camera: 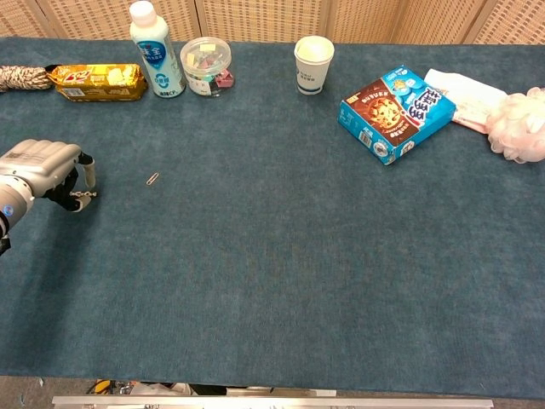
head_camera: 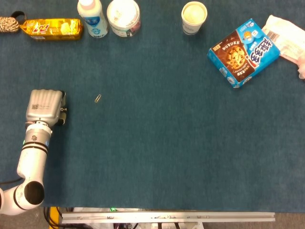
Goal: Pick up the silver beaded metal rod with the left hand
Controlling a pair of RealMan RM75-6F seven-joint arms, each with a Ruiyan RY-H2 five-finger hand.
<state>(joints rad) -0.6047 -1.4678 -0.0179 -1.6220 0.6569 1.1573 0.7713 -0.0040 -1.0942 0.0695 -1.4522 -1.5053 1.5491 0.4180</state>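
Observation:
My left hand (head_camera: 45, 106) is at the left side of the blue table, knuckles up, fingers curled under. In the chest view the left hand (camera: 38, 166) holds the silver beaded metal rod (camera: 83, 194) between thumb and fingers. Only the rod's thin end pokes out to the right of the fingertips. From the head view just a small tip of the rod (head_camera: 64, 109) shows beside the hand. Whether the rod is off the cloth I cannot tell. My right hand is in neither view.
A paperclip (head_camera: 97, 98) lies right of the hand. Along the far edge stand a yellow snack pack (head_camera: 52, 28), a white bottle (head_camera: 92, 18), a clear tub (head_camera: 123, 17) and a paper cup (head_camera: 193, 17). A blue cookie box (head_camera: 243, 51) lies far right.

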